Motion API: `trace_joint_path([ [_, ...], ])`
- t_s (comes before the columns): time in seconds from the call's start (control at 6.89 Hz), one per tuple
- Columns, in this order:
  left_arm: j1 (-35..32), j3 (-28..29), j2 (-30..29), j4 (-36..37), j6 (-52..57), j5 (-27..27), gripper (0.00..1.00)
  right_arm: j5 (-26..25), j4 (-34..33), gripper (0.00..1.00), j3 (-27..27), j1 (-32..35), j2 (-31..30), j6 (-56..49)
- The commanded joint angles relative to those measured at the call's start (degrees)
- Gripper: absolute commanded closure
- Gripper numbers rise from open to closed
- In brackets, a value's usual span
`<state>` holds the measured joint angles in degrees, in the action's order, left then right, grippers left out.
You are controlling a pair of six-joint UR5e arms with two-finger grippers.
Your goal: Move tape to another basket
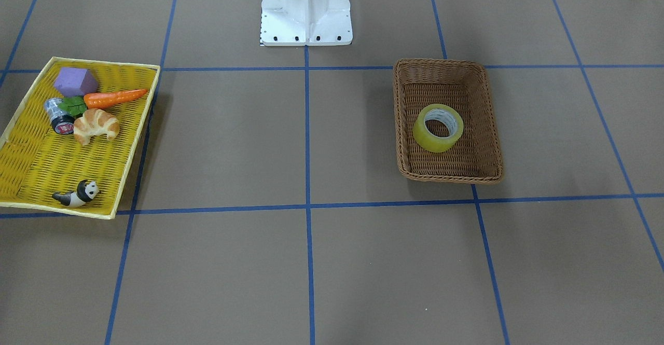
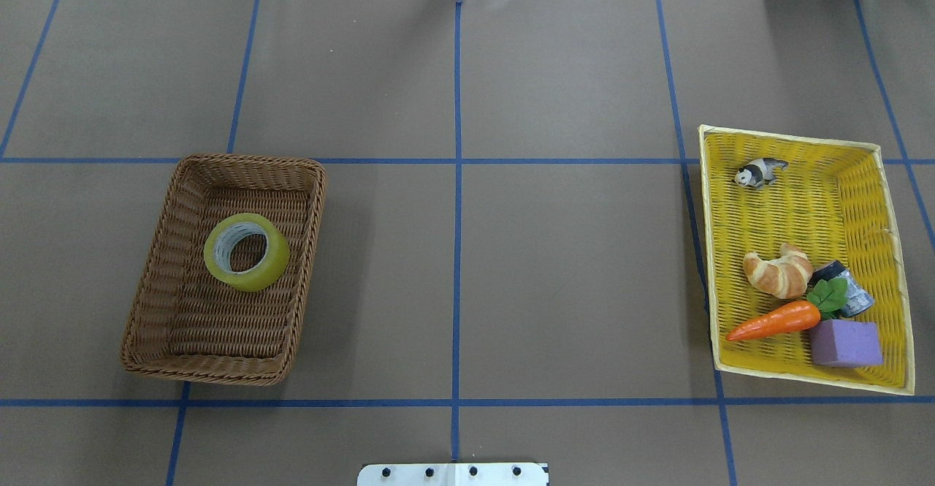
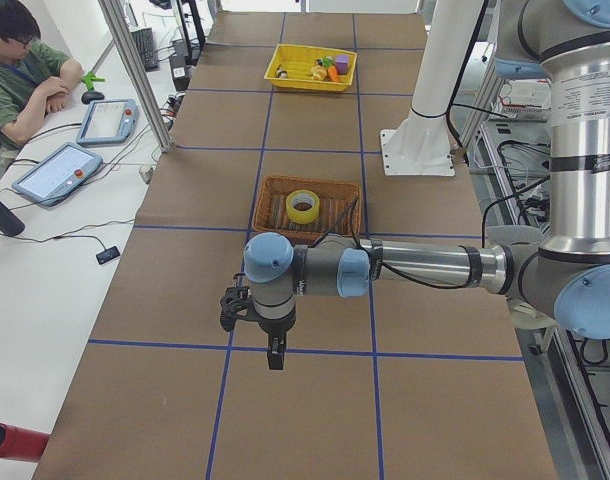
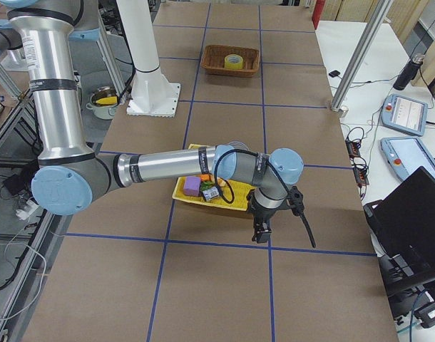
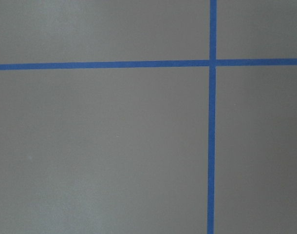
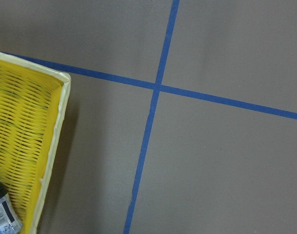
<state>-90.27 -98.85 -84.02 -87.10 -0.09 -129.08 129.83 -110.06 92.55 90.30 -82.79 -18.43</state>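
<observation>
The yellowish-green tape (image 2: 272,263) lies flat in the brown wicker basket (image 2: 248,161) on my left side; it also shows in the front view (image 1: 433,140) inside that basket (image 1: 446,64). My left gripper (image 3: 273,355) shows only in the exterior left view, hanging above the bare table nearer the camera than the basket (image 3: 307,181). My right gripper (image 4: 260,231) shows only in the exterior right view, beside the yellow tray (image 4: 185,192). I cannot tell whether either gripper is open or shut. Neither wrist view shows fingers.
The shallow yellow tray (image 2: 796,201) on my right holds a croissant (image 2: 778,270), a carrot (image 2: 774,320), a purple block (image 2: 846,343), a small can (image 2: 847,289) and a panda figure (image 2: 760,172). The robot's white base (image 1: 306,8) stands at the table's edge. An operator (image 3: 20,70) sits beside the table.
</observation>
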Motion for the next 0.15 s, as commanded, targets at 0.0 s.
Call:
trace_joint_path([
  [0.0,0.00,0.15,0.00,-0.09,0.00,-0.03,0.02,0.07,0.19,0.00,-0.96,-0.04,0.25,-0.03],
])
